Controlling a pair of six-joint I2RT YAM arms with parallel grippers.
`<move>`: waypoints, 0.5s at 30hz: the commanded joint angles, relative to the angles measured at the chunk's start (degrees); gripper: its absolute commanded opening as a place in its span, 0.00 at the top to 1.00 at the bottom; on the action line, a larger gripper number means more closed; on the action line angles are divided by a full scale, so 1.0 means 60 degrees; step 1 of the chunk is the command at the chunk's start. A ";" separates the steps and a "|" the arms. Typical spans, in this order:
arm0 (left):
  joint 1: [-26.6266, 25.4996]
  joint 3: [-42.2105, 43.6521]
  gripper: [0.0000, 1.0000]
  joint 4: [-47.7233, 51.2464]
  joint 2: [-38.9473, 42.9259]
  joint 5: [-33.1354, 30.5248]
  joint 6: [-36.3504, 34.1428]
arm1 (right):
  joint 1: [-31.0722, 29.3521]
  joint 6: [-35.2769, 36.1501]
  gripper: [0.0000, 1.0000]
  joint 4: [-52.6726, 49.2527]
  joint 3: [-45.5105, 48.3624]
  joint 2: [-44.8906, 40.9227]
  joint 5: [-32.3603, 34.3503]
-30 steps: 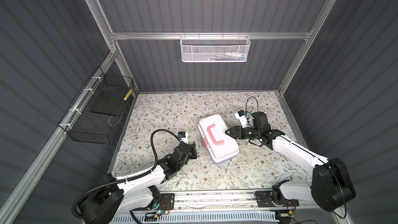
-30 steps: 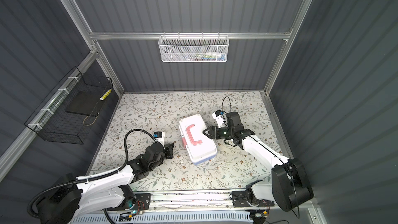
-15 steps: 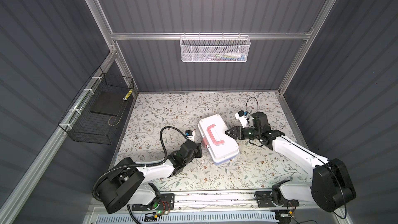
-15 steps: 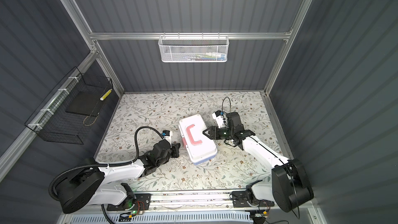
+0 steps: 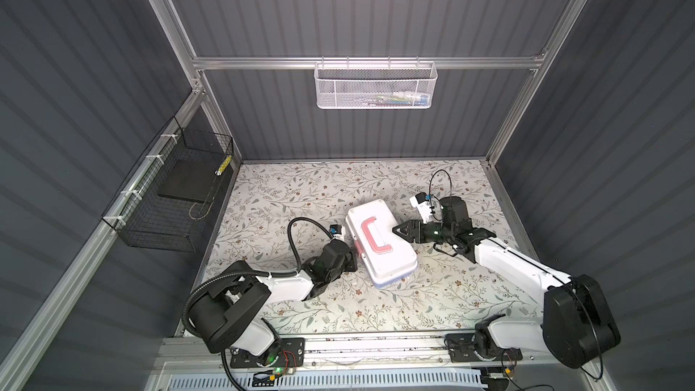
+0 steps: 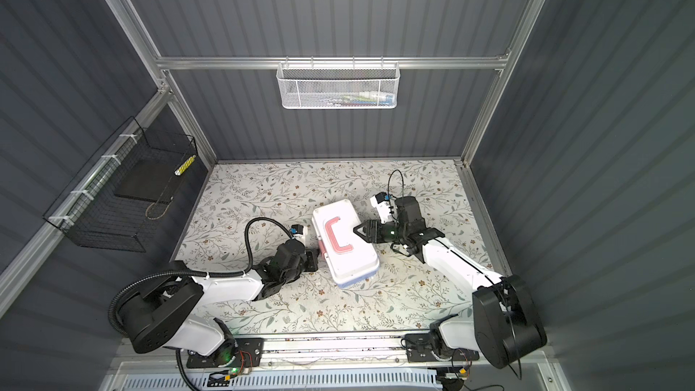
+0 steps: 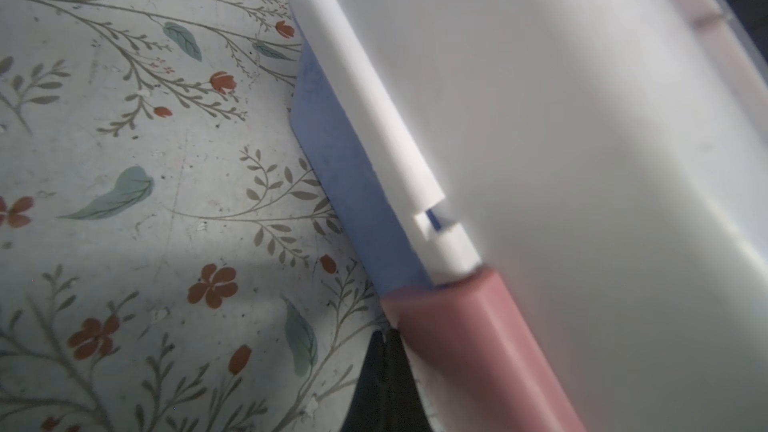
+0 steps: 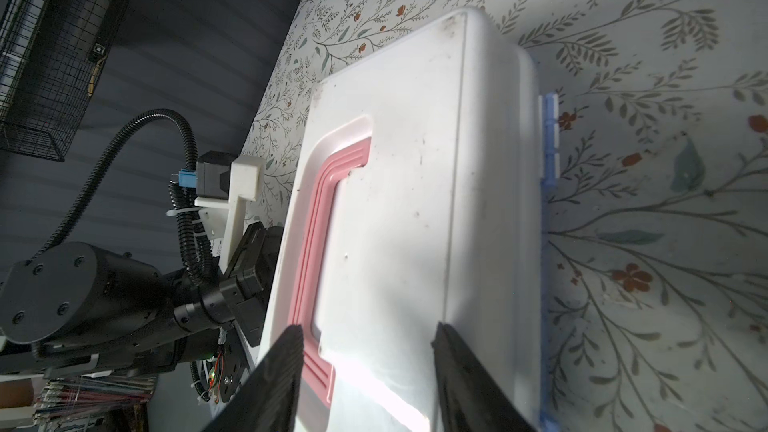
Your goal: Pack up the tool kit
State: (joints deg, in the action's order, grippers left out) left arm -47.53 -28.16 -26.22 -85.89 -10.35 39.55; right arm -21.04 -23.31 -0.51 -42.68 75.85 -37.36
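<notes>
The rounded plastic tool box (image 5: 380, 246), white lid, pink handle, blue body, sits shut on the floral bench (image 5: 286, 189), left fingers (image 7: 378, 388) closed beside its pink latch (image 7: 457, 326), right fingers (image 8: 274, 376) parted over the lid.

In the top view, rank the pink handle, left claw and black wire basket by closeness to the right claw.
1. Pink handle, atop the tool kit, beside the right claw.
2. Left claw, at the kit's opposite side.
3. Black wire basket, on the left wall.
</notes>
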 commanded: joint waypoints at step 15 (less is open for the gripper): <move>-0.0019 -0.1462 1.00 0.0849 0.0120 0.0285 -0.0591 | -0.0158 -0.0310 0.46 -0.1293 0.0902 0.0366 -0.0203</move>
State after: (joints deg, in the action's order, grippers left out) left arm -47.24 -32.25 -18.90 -86.80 -9.41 38.30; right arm -20.91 -23.75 3.31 -40.93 75.75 -37.74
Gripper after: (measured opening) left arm 0.049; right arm 0.537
